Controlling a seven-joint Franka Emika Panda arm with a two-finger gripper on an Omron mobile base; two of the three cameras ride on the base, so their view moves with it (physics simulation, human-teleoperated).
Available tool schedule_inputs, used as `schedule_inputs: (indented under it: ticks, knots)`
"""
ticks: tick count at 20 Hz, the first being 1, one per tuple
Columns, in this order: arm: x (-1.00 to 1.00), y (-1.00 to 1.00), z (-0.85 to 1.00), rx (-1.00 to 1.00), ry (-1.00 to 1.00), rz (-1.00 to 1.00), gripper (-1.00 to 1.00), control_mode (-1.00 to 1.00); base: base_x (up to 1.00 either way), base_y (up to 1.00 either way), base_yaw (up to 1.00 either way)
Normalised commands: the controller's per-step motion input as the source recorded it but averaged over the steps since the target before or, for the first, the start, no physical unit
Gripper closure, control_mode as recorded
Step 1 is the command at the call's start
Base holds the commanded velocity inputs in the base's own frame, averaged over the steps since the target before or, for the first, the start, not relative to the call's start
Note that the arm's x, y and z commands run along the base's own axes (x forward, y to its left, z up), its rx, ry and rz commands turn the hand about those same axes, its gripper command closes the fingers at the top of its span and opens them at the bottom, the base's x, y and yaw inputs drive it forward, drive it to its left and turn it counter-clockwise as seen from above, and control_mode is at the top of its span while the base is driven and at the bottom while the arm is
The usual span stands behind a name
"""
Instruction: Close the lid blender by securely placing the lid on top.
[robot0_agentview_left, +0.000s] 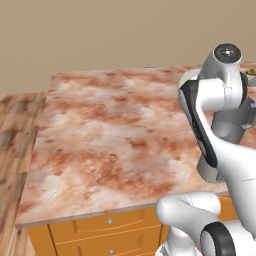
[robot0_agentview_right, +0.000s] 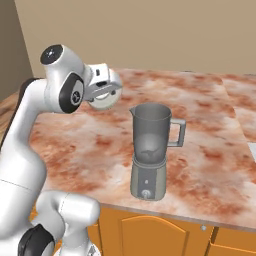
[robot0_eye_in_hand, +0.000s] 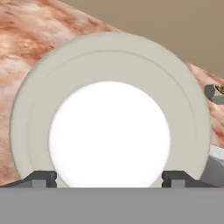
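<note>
Hand view: lid (robot0_eye_in_hand: 109, 109) face-on, edgewise between claw (robot0_eye_in_hand: 109, 177) tips.

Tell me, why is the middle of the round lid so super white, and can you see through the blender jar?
In the hand view the lid sits close to the camera, its centre plain bright white with no detail, its rim pale grey. In the right base view the blender jar is see-through grey, the counter showing faintly through it; edges look soft.

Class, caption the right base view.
White arm's gripper holds round grey-rimmed lid aloft, left of open translucent-jar blender.
</note>
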Motion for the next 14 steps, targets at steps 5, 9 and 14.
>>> schedule_inputs:
  ticks: [5, 9, 14]
  knots:
    - [-0.39, -0.52, 0.36, 0.03, -0.26, -0.19, 1.0, -1.0, 0.0, 0.0, 0.0]
    - [-0.21, -0.6, 0.61, 0.15, -0.07, -0.13, 1.0, -1.0, 0.0, 0.0, 0.0]
    - [-0.01, -0.5, 0.38, 0.25, 0.09, -0.01, 1.0, -1.0, 0.0, 0.0, 0.0]
